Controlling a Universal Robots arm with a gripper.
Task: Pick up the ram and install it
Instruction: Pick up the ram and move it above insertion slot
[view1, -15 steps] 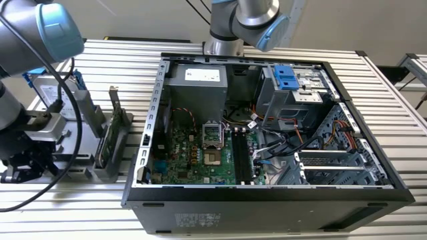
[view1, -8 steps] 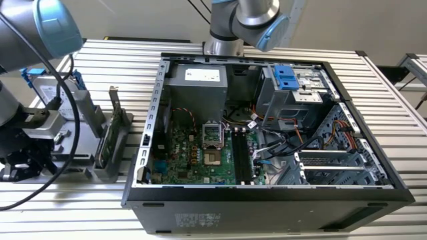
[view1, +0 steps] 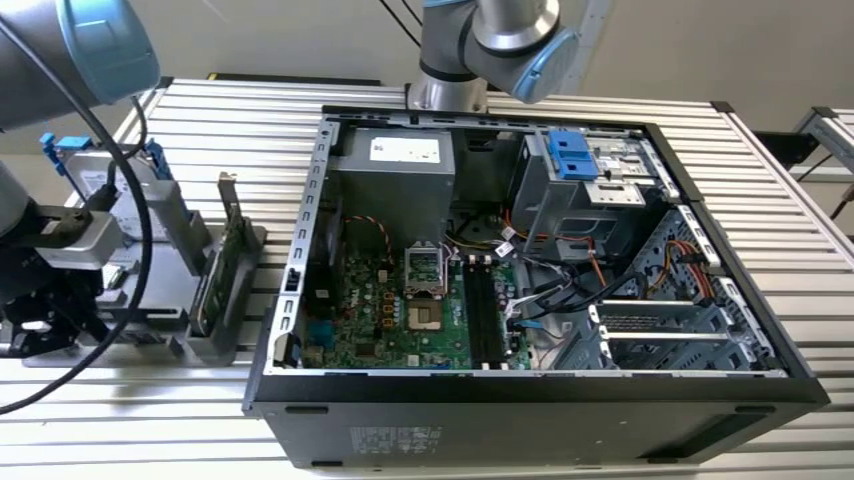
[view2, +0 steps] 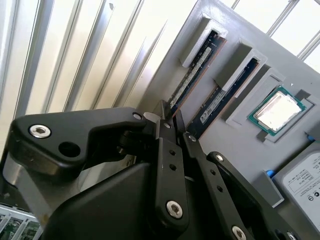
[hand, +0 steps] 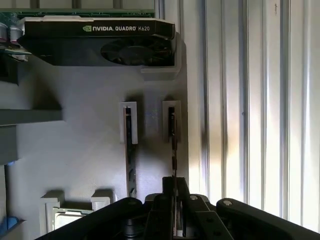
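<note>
Two ram sticks stand on edge in slots of a grey parts holder (hand: 90, 150). In both wrist views my gripper (hand: 175, 182) (view2: 171, 120) sits at the end of one ram (hand: 172, 142) (view2: 192, 75). Its black fingers (hand: 167, 195) press close on either side of that stick's thin edge, and the stick still rests in its slot. The other ram (hand: 130, 150) (view2: 225, 97) lies parallel one slot over, untouched. In the exterior view the open computer case (view1: 534, 390) shows the motherboard's long ram slots (view1: 483, 310).
On the holder also sit a black graphics card (hand: 100, 45), a processor chip (view2: 277, 112) and a silver hard drive (view2: 305, 180). At the exterior view's left, the holder (view1: 200, 335) carries a green expansion card (view1: 230, 250) and a blue-railed drive (view1: 100, 175). Slatted metal table (view1: 801, 250) all around.
</note>
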